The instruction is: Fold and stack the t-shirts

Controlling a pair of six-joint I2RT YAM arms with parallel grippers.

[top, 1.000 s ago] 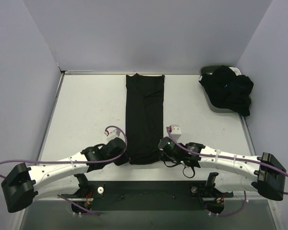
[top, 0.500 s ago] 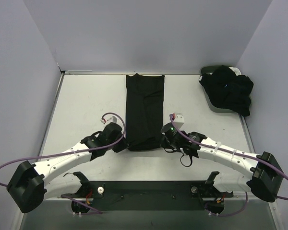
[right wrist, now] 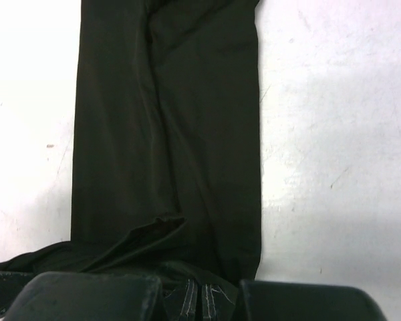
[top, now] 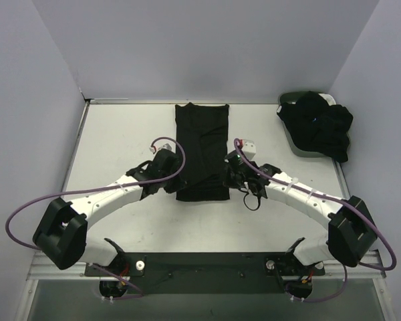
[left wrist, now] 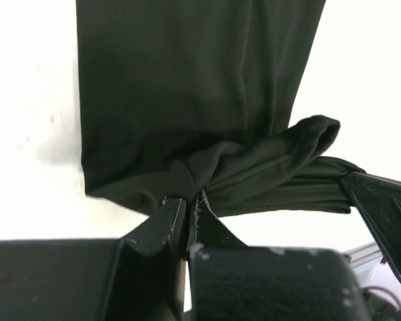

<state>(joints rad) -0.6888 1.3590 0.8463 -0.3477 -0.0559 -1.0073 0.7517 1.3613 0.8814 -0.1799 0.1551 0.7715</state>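
Observation:
A black t-shirt (top: 202,137) lies as a long narrow strip down the middle of the table (top: 120,140). Its near end is lifted and doubled back over the rest. My left gripper (top: 172,179) is shut on the near left corner, and in the left wrist view the left gripper (left wrist: 190,200) pinches bunched black cloth of the t-shirt (left wrist: 187,80). My right gripper (top: 229,177) is shut on the near right corner; in the right wrist view the right gripper (right wrist: 202,295) has the hem of the t-shirt (right wrist: 167,120) between its closed jaws.
A dark oval basket (top: 299,150) stands at the far right, with a pile of more black shirts (top: 319,126) heaped over it. Walls close in the left, far and right sides. A black rail (top: 207,267) runs along the near edge.
Both grippers have moved away from the near edge toward the far side, carrying the shirt's near end over the rest of the strip. The visible strip is shorter.

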